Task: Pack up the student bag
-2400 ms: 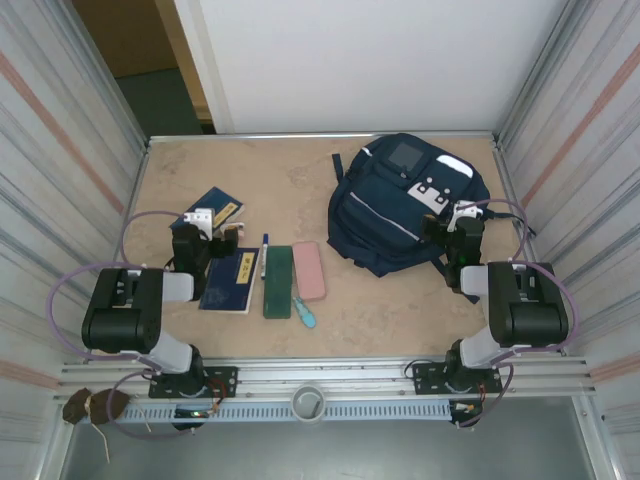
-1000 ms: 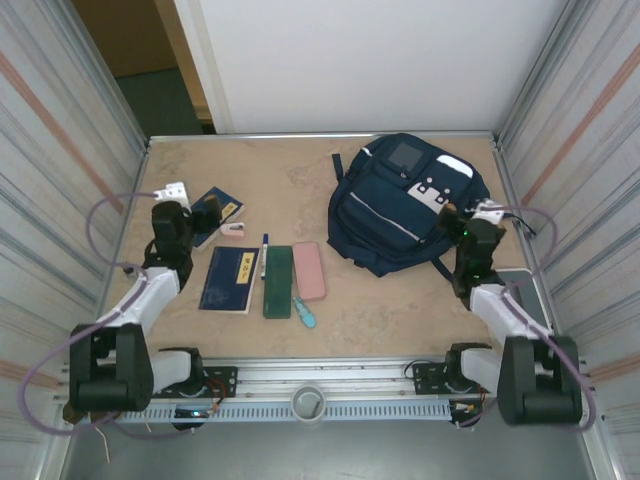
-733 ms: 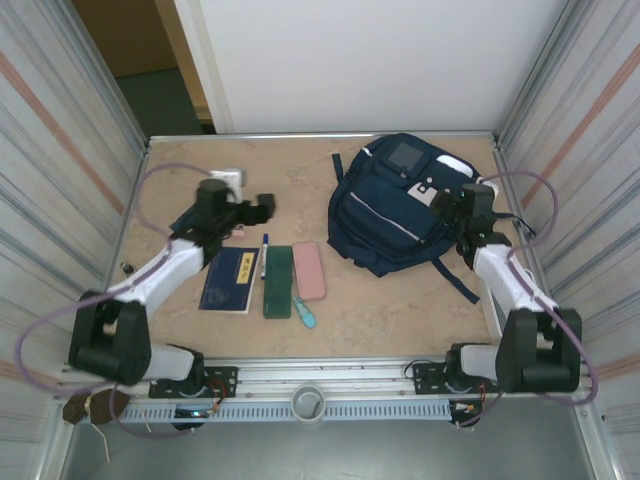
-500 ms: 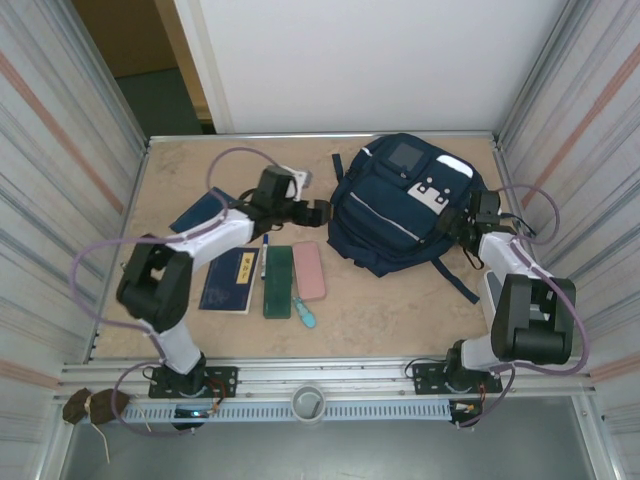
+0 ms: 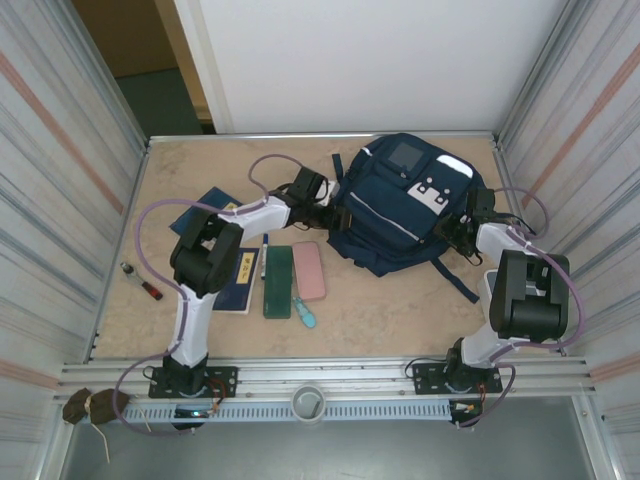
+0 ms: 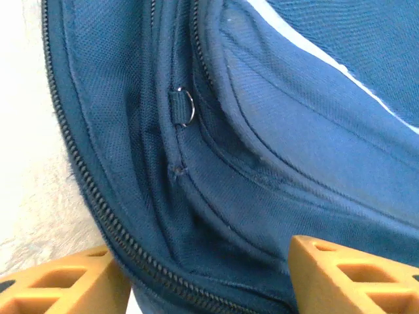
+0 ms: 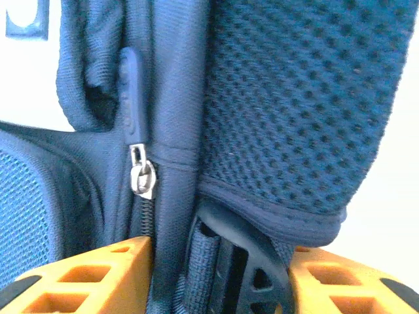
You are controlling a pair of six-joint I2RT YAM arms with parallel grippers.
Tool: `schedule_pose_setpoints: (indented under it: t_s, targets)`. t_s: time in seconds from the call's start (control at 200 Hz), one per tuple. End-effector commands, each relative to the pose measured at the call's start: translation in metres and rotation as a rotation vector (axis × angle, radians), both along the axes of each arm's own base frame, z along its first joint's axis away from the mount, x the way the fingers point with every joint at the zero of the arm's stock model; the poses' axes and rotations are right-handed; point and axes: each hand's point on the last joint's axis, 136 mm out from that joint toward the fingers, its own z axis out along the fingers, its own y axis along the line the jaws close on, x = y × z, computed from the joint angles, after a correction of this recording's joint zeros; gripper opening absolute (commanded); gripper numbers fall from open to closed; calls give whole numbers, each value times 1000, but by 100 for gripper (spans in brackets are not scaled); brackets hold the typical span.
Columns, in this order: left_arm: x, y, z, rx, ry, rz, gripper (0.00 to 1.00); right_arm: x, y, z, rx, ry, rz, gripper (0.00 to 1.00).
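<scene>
The student bag (image 5: 400,205), navy with a grey square patch and white labels, lies flat at the back right of the table. My left gripper (image 5: 325,212) is at its left edge. In the left wrist view the orange fingers (image 6: 72,281) have a fold of zippered bag fabric (image 6: 196,216) between them, with the left gripper (image 6: 206,261) closing on it. My right gripper (image 5: 456,232) is at the bag's lower right side. There the right gripper (image 7: 221,252) pinches a seam and a black strap buckle (image 7: 249,268), just below a silver zip pull (image 7: 141,176).
Left of the bag lie two dark blue booklets (image 5: 205,212) (image 5: 232,282), a pen (image 5: 264,250), a green case (image 5: 277,282), a pink case (image 5: 309,270) and a small teal item (image 5: 304,312). A red-handled tool (image 5: 142,283) sits by the left wall. A bag strap (image 5: 457,276) trails forward.
The left arm swung inward from the side of the table to the bag. Both sets of jaws went from wide open to closing on the bag's fabric.
</scene>
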Motion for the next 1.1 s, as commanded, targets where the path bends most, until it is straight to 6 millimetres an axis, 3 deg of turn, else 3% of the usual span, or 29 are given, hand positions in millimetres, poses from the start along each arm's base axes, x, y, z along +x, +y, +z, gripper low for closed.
schedule_pose_setpoints:
  t_s: [0.0, 0.075, 0.185, 0.256, 0.276, 0.376, 0.451, 0.546, 0.631, 0.706, 0.882, 0.937, 0.997, 1.092]
  targets:
    - [4, -3, 4, -45, 27, -22, 47, 8, 28, 13, 81, -57, 68, 37]
    - [13, 5, 10, -72, 16, -9, 31, 8, 40, 22, 108, -91, 97, 28]
    - [25, 16, 36, -141, -6, -30, 11, 11, 71, 41, 213, -157, 165, 20]
    - [31, 27, 52, -173, -22, -43, 3, 12, 104, 60, 279, -191, 260, 21]
    - [33, 30, 71, -194, -52, -46, 1, 11, 113, 65, 290, -195, 296, 21]
    - [38, 53, 110, -244, -105, -48, 0, -2, 143, 90, 300, -213, 445, 28]
    - [44, 77, 133, -279, -137, -24, 0, -15, 135, 95, 275, -209, 443, 41]
    - [49, 97, 150, -320, -153, -14, 0, -22, 98, 86, 242, -195, 317, 61]
    - [52, 105, 159, -342, -160, -17, 0, -19, 71, 70, 253, -177, 186, 69]
    - [54, 107, 163, -356, -155, -28, 0, -11, 67, 58, 280, -168, 132, 73]
    - [58, 113, 165, -336, -147, -43, 0, 16, 78, 27, 324, -127, 90, 76]
    - [62, 117, 164, -340, -146, -33, 0, 28, 86, 21, 367, -135, 94, 74]
    - [67, 121, 163, -335, -145, -25, 0, 40, 96, 19, 426, -154, 108, 63]
    - [82, 131, 154, -286, -145, 2, 1, 52, 110, 23, 507, -171, 122, 29]
